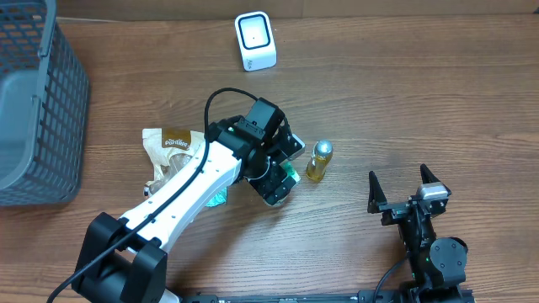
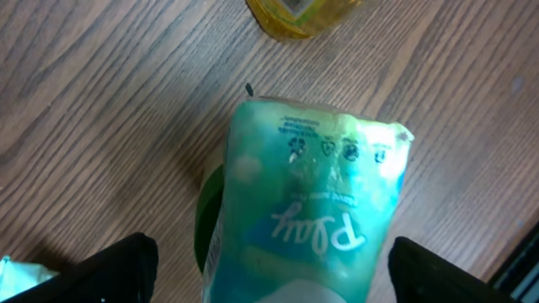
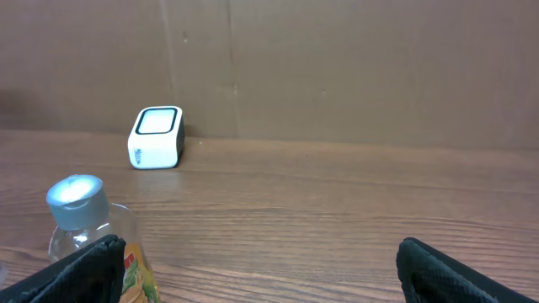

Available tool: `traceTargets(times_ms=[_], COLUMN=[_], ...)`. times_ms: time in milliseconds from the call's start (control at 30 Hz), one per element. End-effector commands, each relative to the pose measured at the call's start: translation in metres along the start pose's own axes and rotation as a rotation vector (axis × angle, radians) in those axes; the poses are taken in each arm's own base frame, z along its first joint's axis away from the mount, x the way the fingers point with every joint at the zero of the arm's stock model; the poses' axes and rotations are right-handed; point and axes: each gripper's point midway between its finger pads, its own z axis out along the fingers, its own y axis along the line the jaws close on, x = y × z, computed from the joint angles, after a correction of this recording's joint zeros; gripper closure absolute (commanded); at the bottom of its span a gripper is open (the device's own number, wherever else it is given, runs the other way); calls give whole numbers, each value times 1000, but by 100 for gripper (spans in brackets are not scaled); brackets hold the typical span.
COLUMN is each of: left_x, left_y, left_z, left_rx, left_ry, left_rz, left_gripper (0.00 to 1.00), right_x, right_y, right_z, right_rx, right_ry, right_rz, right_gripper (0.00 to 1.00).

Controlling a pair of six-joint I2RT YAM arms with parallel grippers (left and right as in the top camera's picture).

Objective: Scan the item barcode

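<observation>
Scanner (image 1: 254,40) at far edge of surface (image 1: 421,101), nothing near it. Left hand (image 2: 274,273) spread wide, straddling teal pouch (image 2: 312,210) lying flat, no grip yet. Right hand (image 1: 398,177) gaping, empty. Looks early: grasp, lift and barcode pass all ahead.

Green pouch (image 2: 312,210) cut off below, print blurred — bottle (image 2: 295,13) cropped above

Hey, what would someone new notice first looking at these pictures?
The open left gripper hangs over the middle of the table, straddling a teal pouch. Right beside it stands a yellow bottle with a silver cap, and a white scanner sits at the far edge.
</observation>
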Motion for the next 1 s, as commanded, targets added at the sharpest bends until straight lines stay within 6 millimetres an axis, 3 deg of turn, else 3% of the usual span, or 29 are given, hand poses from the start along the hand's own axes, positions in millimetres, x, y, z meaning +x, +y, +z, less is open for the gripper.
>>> traceTargets(times_ms=[0,100,333,633,767,967], left_x=[8,6,-2,-21,-22,-8], left_y=[-5,-4,-4,1,20,58], left_z=[7,7,0,-28,-34,-42], left_rx=[24,22,17,-15,-74,-154], left_ry=[6,-2,-19,-50,-61,-60], left_rz=[1,-3,1,-11,-118,-408], left_gripper=[18,41,50,54,53,53], right_x=[2,2,2,2,2,2], right_y=[0,0,0,0,0,0], right_z=[0,0,0,0,0,0], right_rx=[1,1,1,1,1,1], right_ry=[-5,-5,-5,-5,-5,-5], right_rz=[-2,-2,-2,-2,-2,-2], right_gripper=[0,0,0,0,0,0])
